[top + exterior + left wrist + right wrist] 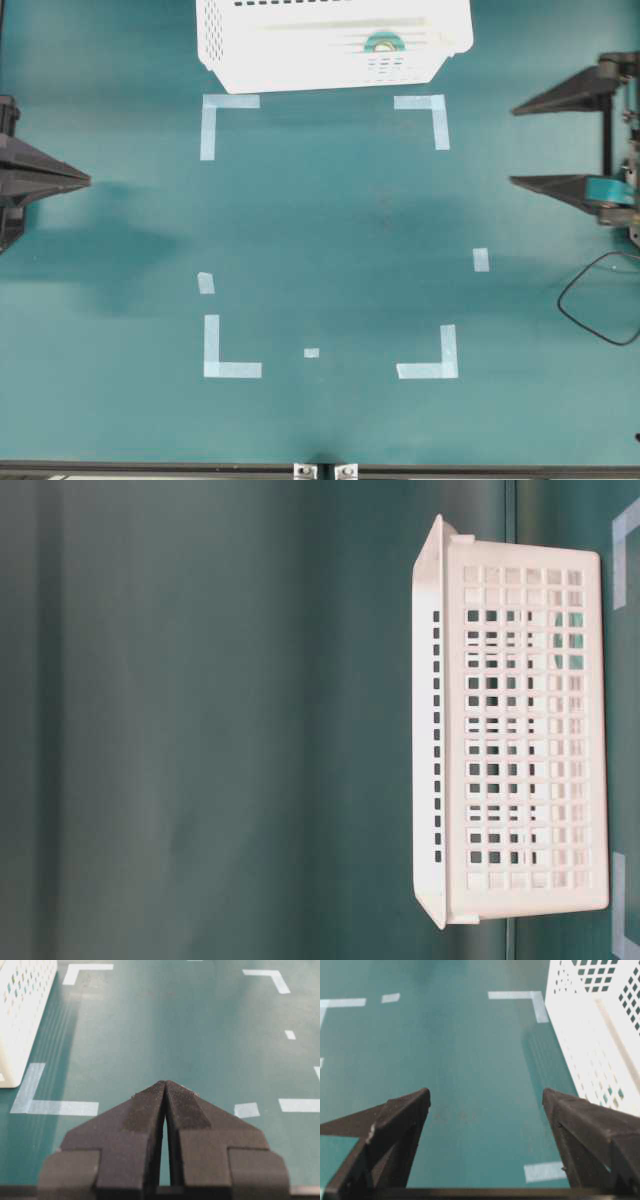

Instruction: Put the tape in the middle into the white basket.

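The small teal tape (383,42) roll lies inside the white basket (260,60) near its right end, at the top of the overhead view. The basket's slotted side (520,720) shows at the right of the table-level view, and its wall shows at the edge of each wrist view (20,1020) (590,1035). My left gripper (85,180) rests at the far left, fingers pressed together with nothing between them (165,1085). My right gripper (515,145) stays at the far right, jaws wide apart and empty (486,1097), well away from the basket.
Pale-blue L-shaped corner marks (228,115) (430,360) and short tape strips (481,259) lie flat on the green mat. A black cable (595,300) loops at the right edge. A dark rail (320,467) runs along the front edge.
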